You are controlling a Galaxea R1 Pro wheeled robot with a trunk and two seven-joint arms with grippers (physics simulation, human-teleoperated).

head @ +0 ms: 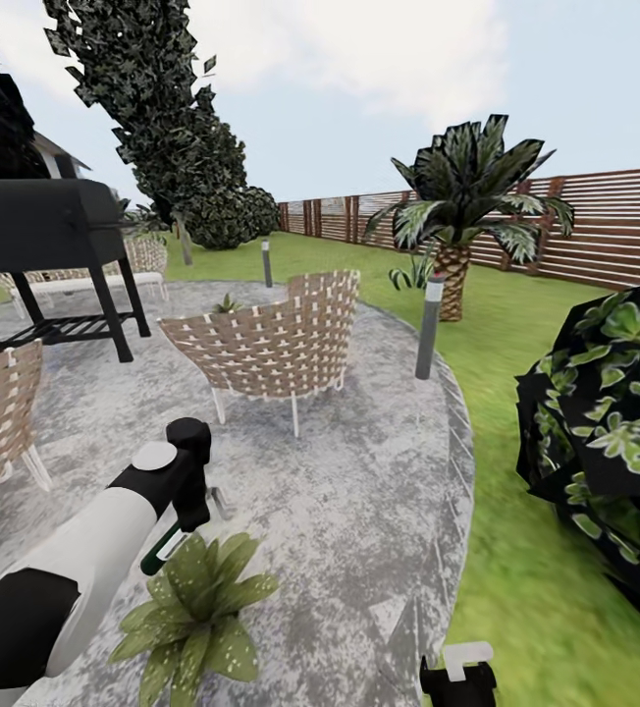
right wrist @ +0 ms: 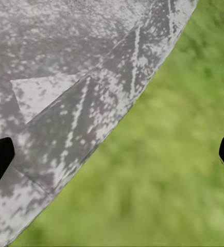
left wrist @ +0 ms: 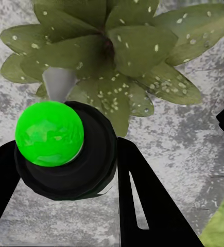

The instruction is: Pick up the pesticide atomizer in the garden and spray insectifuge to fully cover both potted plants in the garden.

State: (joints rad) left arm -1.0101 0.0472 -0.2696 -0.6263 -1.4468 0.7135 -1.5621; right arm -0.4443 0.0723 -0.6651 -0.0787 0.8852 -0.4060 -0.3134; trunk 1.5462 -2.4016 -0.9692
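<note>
While the left gripper [left wrist: 65,170] clamps its jaws on the pesticide atomizer [left wrist: 60,149] above a potted plant [left wrist: 112,56], the right gripper [right wrist: 112,154] (over the patio [right wrist: 65,67] edge) gapes wide.

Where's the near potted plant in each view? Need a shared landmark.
Head view: potted plant at bottom left on the patio, just below the left gripper.
Left wrist view: plant spreads across the top, beyond the atomizer.
Right wrist view: I can't find it there; patio and lawn.
Shared landmark: the grey patio.
</note>
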